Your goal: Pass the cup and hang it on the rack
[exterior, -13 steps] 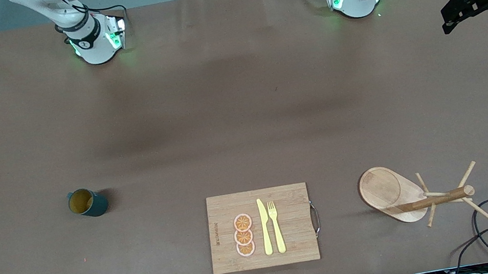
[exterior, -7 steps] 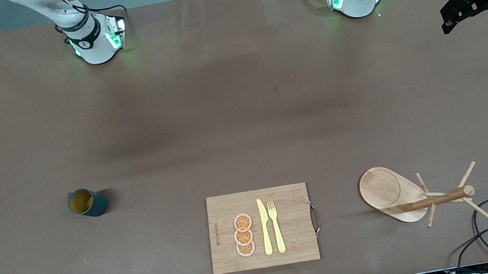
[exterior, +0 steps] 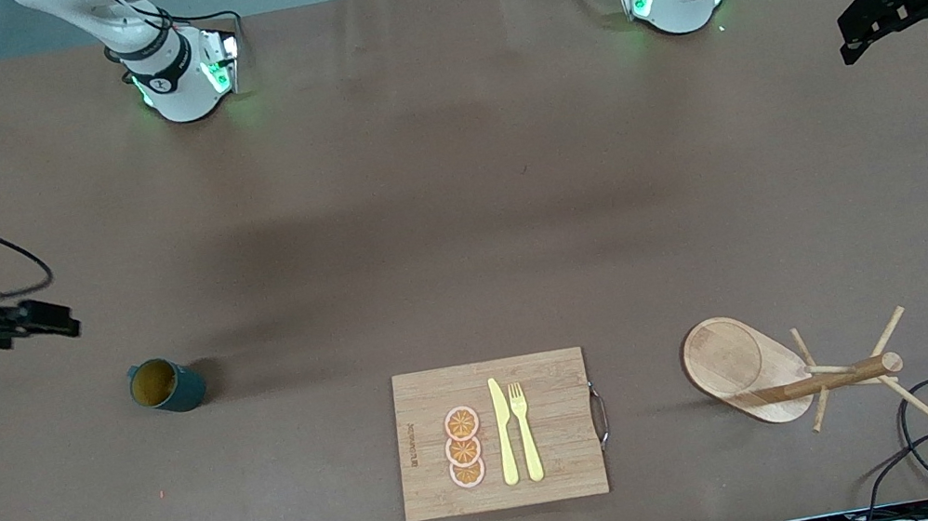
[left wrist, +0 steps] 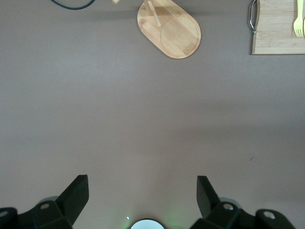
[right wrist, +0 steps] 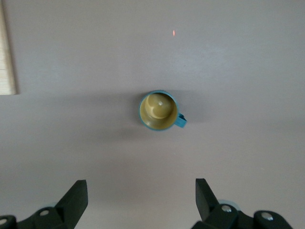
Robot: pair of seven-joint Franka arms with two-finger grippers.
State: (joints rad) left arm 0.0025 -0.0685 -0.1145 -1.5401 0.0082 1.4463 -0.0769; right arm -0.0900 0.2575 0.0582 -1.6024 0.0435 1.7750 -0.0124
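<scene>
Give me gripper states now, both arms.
Left gripper: open, empty, over bare table at the left arm's end.
Right gripper: open, empty, above the table near the cup.

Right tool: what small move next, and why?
Probably bring the right tool down toward the cup and centre it there. It is open and empty, up in the air at the right arm's end of the table, while the cup stands upright and untouched. The left tool waits, open.
</scene>
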